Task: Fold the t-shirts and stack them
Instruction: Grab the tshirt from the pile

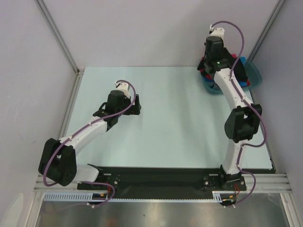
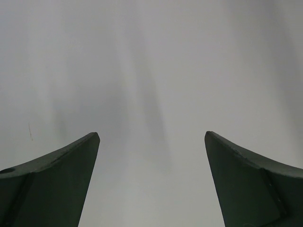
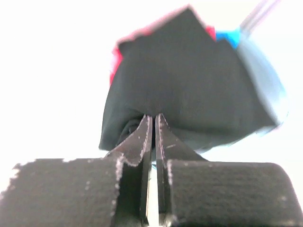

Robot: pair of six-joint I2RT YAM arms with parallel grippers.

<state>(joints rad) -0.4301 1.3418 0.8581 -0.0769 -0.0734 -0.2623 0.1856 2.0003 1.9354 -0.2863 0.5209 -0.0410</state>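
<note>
Pick-up step: right pincer (image 3: 152, 118) clenched on large black cloth t-shirt (image 3: 189, 80), far right; left pincer (image 2: 151, 134) released. Next, probably lift it clear.

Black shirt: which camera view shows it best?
Right wrist: the black shirt is large and close, pinched by the right end effector. In the top view the right arm hides it; the left wrist view shows none of it.

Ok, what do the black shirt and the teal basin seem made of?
The black shirt looks like soft matte cloth: it puckers where the right hand pinches it. The teal basin is probably plastic: smooth, with a stiff curved rim.
</note>
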